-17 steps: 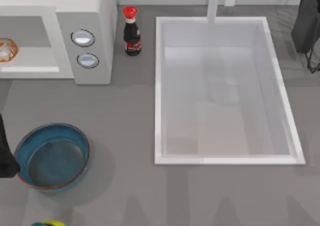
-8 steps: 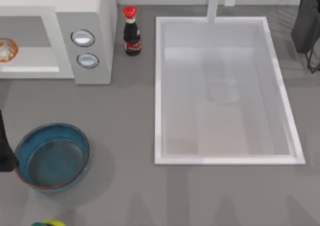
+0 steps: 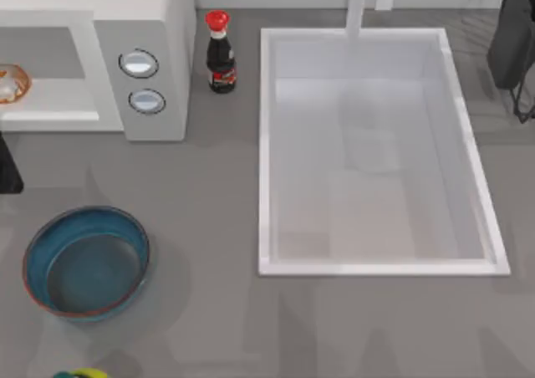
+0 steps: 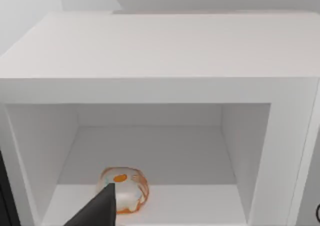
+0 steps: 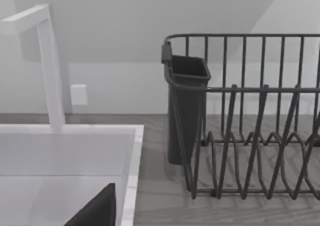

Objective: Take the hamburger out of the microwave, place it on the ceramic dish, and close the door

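From above, our left gripper (image 3: pixel 8 167) has moved from beside the ceramic dish (image 3: pixel 87 263) toward the microwave (image 3: pixel 125 52), its fingers' state unclear; its wrist view faces the hamburger (image 4: pixel 123 189) inside the cavity, ready for reaching.

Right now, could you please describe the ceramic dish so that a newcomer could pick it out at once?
Start at the microwave in the top view's far left corner, then come straight toward the near edge. The ceramic dish sits there alone on the grey table: a round, shallow blue-teal bowl with a thin reddish-brown rim, unlike the white rectangular sink.
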Robot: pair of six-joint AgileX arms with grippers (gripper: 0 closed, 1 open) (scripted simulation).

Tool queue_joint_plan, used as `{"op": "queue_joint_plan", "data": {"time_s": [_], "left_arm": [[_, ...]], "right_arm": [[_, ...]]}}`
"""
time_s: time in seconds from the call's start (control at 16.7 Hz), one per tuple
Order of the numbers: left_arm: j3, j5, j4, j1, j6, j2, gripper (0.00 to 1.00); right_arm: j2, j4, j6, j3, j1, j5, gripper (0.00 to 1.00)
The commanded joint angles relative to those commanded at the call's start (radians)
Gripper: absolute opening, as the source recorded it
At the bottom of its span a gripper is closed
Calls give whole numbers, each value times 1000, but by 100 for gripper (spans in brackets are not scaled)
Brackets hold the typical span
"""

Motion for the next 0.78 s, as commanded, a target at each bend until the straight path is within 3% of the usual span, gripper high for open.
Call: {"op": "queue_joint_plan", "data": {"time_s": [0.78], "left_arm": [[554,123,570,107,48,1313,100]], "right_arm": [[0,0,0,0,0,0,100]]}}
